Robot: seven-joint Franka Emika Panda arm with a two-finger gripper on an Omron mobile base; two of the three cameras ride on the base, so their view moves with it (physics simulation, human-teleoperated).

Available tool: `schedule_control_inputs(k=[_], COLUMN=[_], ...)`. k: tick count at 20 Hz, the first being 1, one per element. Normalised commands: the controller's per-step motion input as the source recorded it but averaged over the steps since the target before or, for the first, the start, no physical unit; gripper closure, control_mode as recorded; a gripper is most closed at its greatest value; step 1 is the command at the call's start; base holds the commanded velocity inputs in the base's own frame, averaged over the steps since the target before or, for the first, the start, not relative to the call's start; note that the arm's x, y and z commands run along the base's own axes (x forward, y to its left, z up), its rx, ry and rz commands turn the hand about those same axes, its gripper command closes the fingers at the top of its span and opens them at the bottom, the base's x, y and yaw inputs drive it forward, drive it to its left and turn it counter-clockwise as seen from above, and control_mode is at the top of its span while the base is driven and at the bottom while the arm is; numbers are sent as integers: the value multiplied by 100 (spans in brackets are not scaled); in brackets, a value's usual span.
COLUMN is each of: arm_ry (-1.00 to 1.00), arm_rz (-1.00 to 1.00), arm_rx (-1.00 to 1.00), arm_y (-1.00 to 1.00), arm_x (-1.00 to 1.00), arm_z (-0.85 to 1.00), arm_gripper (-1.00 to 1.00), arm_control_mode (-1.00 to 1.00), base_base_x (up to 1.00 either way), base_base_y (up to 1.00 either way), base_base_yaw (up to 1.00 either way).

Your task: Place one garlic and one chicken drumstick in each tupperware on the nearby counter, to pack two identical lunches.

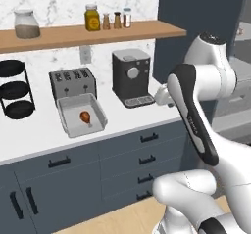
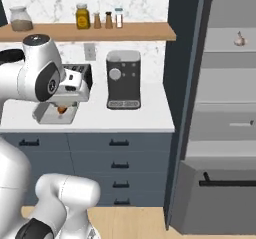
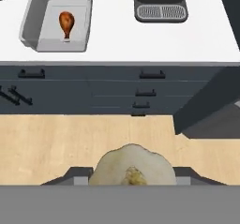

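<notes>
My hand (image 3: 131, 181) grips a garlic bulb, carried above the wooden floor in front of the tabletop.

The beige garlic (image 3: 132, 169) sits clamped between my half-closed fingers, filling the space at my fingertips. Ahead of my hand and off to its left, the rectangular grey tupperware (image 3: 33, 26) rests on the white tabletop (image 3: 154, 40) with one chicken drumstick (image 3: 66, 23) lying inside it. A second garlic (image 2: 240, 39) sits on a shelf in the open fridge, well apart.
</notes>
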Motion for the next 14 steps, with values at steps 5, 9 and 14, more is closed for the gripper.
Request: schedule_control_inputs(k=[5, 9, 14], arm_ry=[0, 0, 7], arm_rz=[0, 0, 0], arm_rx=[0, 0, 3], arm_y=[0, 0, 8], arm_x=[0, 0, 15], arm_z=[0, 0, -35], arm_gripper=[100, 100, 100], arm_control_mode=[100, 100, -100], base_base_x=[85, 51, 34], base_base_y=[98, 78, 36], base_base_yaw=[5, 0, 0])
